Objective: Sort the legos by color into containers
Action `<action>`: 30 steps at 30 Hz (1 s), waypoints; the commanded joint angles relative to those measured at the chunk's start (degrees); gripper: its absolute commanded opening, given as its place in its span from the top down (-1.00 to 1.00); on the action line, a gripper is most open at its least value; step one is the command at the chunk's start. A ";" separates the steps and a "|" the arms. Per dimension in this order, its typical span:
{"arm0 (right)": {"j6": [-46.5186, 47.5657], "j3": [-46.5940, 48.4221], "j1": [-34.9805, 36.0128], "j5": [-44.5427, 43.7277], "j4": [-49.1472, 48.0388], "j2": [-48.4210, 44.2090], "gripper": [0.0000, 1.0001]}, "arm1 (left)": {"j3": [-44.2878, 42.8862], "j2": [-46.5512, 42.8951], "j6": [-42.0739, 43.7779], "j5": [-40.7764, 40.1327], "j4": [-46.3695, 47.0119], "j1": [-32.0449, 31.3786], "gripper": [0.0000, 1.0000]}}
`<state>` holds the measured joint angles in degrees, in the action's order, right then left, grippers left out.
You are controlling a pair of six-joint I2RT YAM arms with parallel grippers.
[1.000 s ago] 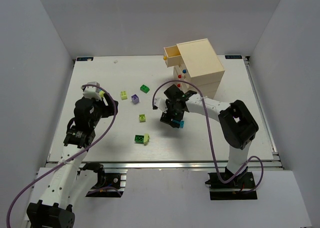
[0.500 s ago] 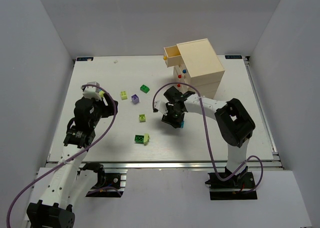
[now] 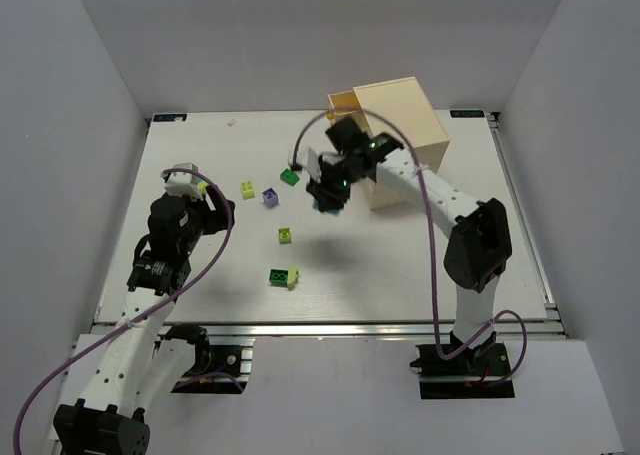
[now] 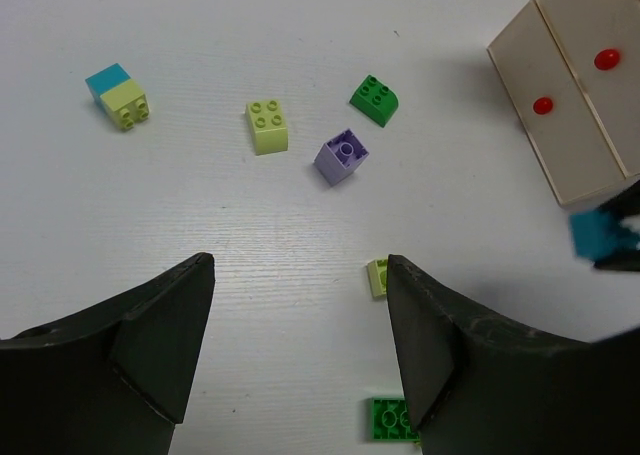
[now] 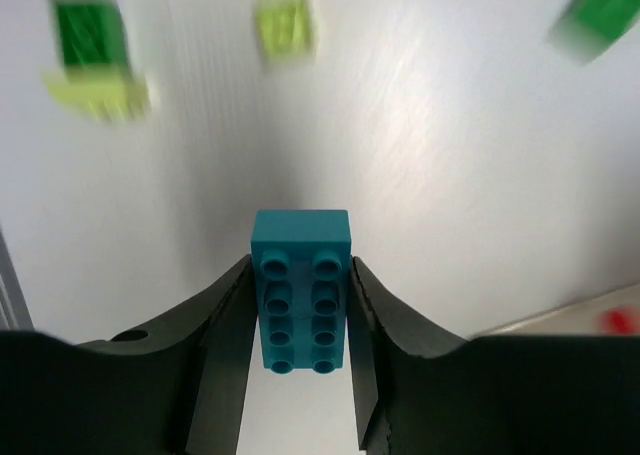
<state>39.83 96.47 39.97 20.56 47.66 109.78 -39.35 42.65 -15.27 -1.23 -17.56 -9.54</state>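
My right gripper (image 3: 328,197) is shut on a blue lego (image 5: 301,290) and holds it above the table, just left of the cream chest (image 3: 400,135). The chest's top drawer (image 3: 343,103) is pulled open. The blue lego also shows in the left wrist view (image 4: 593,235). My left gripper (image 4: 300,345) is open and empty over bare table. On the table lie a green lego (image 3: 289,177), a pale yellow-green lego (image 3: 247,189), a purple lego (image 3: 269,197), a small yellow-green lego (image 3: 286,236) and a green lego joined to a yellow-green one (image 3: 284,276).
A blue and yellow-green lego pair (image 4: 118,95) lies far left, near my left wrist. Two lower drawers with red knobs (image 4: 543,105) are shut. White walls surround the table on three sides.
My right arm has risen and swung away from me and to the left with the blue lego, from mid-table to beside the chest. The left arm has not moved.
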 commanded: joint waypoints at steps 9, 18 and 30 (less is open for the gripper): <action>-17.91 21.07 -6.65 7.32 -21.15 -4.29 1.00 | 0.33 1.03 0.32 -2.72 0.07 0.14 -0.58; -28.32 26.41 -10.69 -16.04 -42.02 3.60 1.00 | 0.77 1.21 -0.03 -5.62 -0.45 0.14 -0.58; -30.78 26.32 -13.86 -20.29 -46.96 9.31 1.00 | 0.77 1.64 0.06 -5.80 -0.45 0.14 -0.58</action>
<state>10.48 122.04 25.96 2.15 6.59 119.09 -38.85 44.56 -15.31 -6.66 -17.82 -9.54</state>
